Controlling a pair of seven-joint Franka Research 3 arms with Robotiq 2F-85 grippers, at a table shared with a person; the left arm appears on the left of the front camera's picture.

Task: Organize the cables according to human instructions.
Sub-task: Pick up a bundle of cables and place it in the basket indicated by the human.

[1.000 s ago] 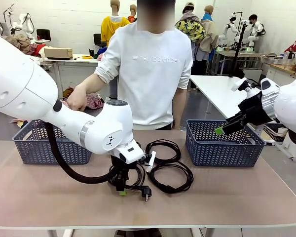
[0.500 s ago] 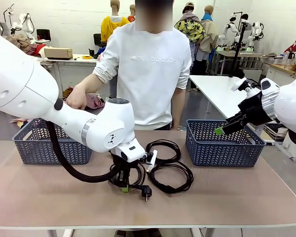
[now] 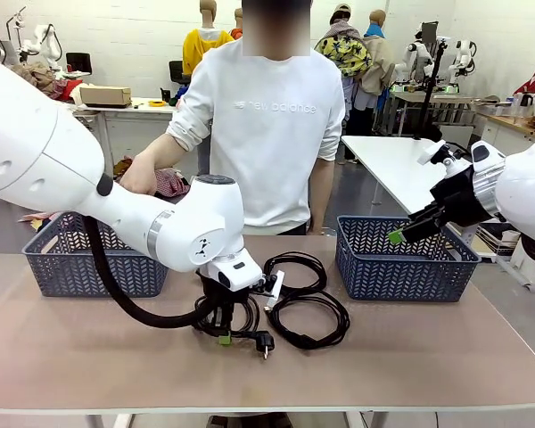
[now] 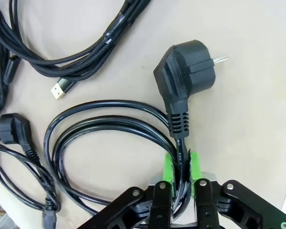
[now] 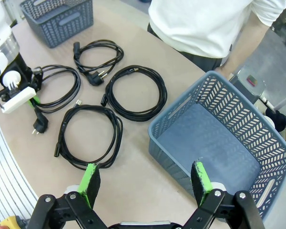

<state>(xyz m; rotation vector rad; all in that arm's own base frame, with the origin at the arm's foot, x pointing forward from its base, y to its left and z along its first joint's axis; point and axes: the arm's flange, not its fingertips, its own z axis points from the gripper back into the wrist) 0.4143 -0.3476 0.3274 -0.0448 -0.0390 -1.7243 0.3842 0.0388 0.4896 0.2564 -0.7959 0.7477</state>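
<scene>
Centrally in the front view, four coiled black cables (image 3: 308, 299) lie on the tan worktop (image 3: 428, 366) between a left basket (image 3: 89, 267) and a right basket (image 3: 401, 267); the left claw (image 3: 223, 335) is down at the nearest coil, beside a plug (image 3: 266, 343); the right claw (image 3: 397, 236) hangs over the right basket, well apart from the cables; a person (image 3: 267, 134) in a white sweatshirt stands at the far side.

Next, the left wrist view: the left claw is pinched tight on a cord (image 4: 109, 102) just below its round plug, green pads (image 4: 168, 167) pressing either side; a braided cable with a gold connector (image 4: 59, 89) lies beyond.

Lastly, the right wrist view: the right claw's jaws stand wide apart above the worktop; the right basket sits just to one side; all four coils lie spread beyond it, the farthest one at the left claw.
</scene>
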